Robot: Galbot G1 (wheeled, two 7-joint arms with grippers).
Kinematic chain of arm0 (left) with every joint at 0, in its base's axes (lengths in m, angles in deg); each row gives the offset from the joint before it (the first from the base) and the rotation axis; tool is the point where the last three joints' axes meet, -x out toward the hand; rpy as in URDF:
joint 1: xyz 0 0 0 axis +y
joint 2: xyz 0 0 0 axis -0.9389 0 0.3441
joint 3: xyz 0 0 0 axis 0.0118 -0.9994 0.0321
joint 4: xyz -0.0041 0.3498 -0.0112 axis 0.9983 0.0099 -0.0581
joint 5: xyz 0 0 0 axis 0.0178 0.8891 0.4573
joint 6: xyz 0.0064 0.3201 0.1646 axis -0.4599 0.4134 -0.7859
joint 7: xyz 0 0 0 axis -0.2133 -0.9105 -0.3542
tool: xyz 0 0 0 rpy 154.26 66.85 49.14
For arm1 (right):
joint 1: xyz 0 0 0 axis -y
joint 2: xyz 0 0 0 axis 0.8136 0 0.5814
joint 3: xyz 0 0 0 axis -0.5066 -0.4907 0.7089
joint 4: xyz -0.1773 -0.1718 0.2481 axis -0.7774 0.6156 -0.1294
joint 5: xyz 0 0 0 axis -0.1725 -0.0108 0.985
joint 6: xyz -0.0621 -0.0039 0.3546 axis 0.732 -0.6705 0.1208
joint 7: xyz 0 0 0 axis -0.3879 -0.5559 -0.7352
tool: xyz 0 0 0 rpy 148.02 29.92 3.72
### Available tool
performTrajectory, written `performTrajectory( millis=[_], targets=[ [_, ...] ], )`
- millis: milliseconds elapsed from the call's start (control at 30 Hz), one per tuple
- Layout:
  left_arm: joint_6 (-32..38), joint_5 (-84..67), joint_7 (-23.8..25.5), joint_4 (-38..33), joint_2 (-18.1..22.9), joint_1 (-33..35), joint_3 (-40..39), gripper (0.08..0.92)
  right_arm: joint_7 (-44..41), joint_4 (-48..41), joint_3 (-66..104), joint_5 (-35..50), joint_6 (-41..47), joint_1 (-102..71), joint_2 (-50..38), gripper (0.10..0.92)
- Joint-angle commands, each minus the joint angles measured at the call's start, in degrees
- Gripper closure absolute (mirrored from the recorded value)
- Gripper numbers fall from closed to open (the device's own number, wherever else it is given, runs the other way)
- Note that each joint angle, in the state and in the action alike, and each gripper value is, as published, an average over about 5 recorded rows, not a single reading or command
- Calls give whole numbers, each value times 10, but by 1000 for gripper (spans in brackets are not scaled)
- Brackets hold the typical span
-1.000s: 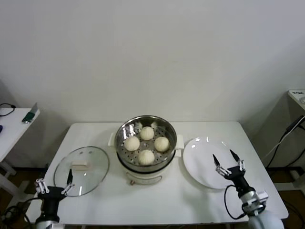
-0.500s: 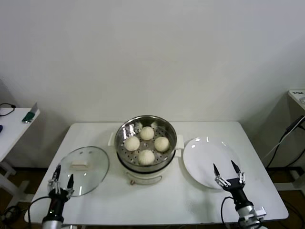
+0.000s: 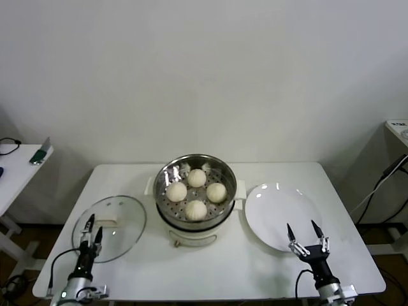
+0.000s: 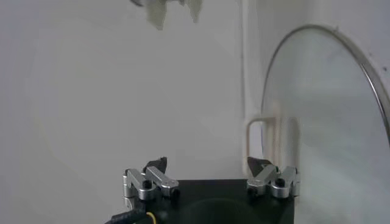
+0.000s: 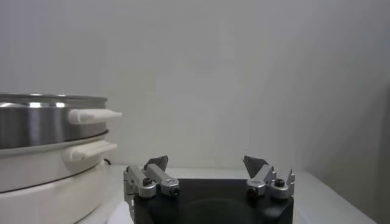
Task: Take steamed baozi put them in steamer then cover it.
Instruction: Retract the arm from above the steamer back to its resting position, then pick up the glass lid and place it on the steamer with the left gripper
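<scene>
The steamer (image 3: 167,173) stands mid-table with four baozi (image 3: 196,209) on its perforated tray. It also shows in the right wrist view (image 5: 36,128). The glass cover (image 3: 124,233) lies flat on the table to its left, cream handle (image 3: 107,221) up. My left gripper (image 3: 93,227) is open and empty at the cover's front-left part. In the left wrist view the gripper (image 4: 207,163) faces the cover (image 4: 329,122) and its handle (image 4: 268,137). My right gripper (image 3: 301,228) is open and empty over the front edge of the plate; it also shows in its own wrist view (image 5: 207,161).
A flat white plate (image 3: 274,207) lies to the right of the steamer. A small side table (image 3: 13,167) with a green object (image 3: 39,155) stands at the far left. Cables hang at the far right (image 3: 382,175). A wall is close behind the table.
My left gripper has moved forward and right, from the table's front-left corner onto the cover's edge. My right gripper has drawn back toward the table's front edge.
</scene>
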Motion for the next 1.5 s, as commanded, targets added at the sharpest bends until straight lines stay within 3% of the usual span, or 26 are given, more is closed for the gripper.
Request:
performTrajectory(
  millis=[33,367,1067,1267,1500],
  targets=[
    [-4,46,-2,105,-1,-86,-9,177,0,1,4,-2,-5,-7,9,203],
    [-9,35,6,115,-1,-114,-17,208,0,-2,5,-5,-6,-10,19,203],
    [0,10,19,100,-14,-95,-19,805,0,1,3,-13,-1,-5,25,203],
    [-31,-63,59,-17,-36,-53,-15,863,11,4,7,-30,13,-7,27,203],
    [-169,-201,197,-234,-94,14,9,863,40,12,14,-63,37,-8,33,203]
  ],
)
